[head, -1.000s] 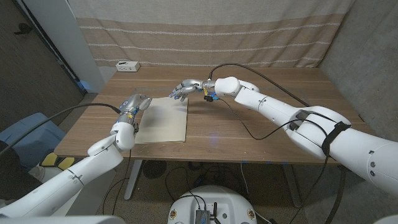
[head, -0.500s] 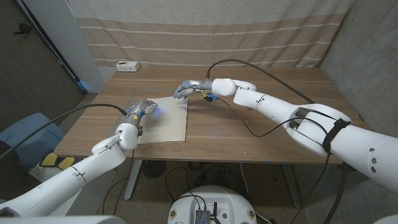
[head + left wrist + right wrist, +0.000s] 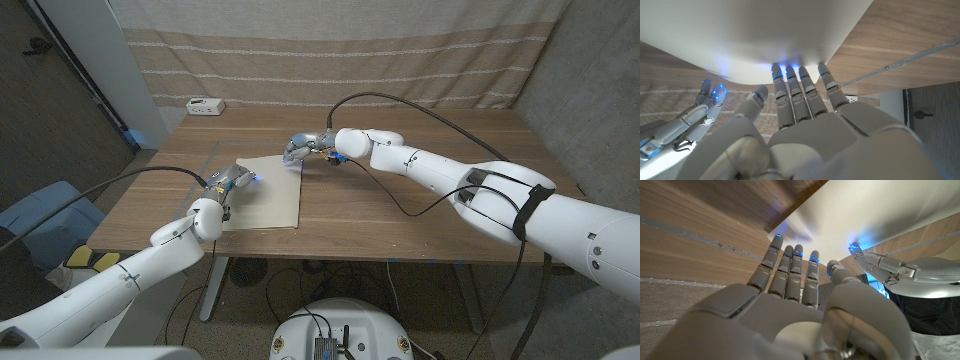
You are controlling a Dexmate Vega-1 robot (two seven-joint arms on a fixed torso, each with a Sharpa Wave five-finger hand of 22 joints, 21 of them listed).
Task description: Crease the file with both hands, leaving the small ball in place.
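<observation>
The file (image 3: 265, 195) is a pale cream sheet lying flat on the wooden table (image 3: 420, 215), left of the middle. My left hand (image 3: 228, 181) sits at the file's left edge, fingers stretched out side by side with their tips on the sheet. In the left wrist view the fingertips (image 3: 790, 75) meet the file (image 3: 765, 35). My right hand (image 3: 301, 147) reaches to the file's far right corner with its fingers extended. In the right wrist view its fingertips (image 3: 792, 252) touch the edge of the file (image 3: 865, 210). Neither hand holds anything.
A small white box (image 3: 205, 105) stands at the table's far left corner. A black cable (image 3: 400, 205) from my right arm trails over the middle of the table. A striped curtain (image 3: 330, 60) hangs behind, and a blue chair (image 3: 40, 215) stands left of the table.
My left hand has slid nearer and to the right along the file's left edge, with its forearm lower. My right hand has moved left onto the file's far right corner.
</observation>
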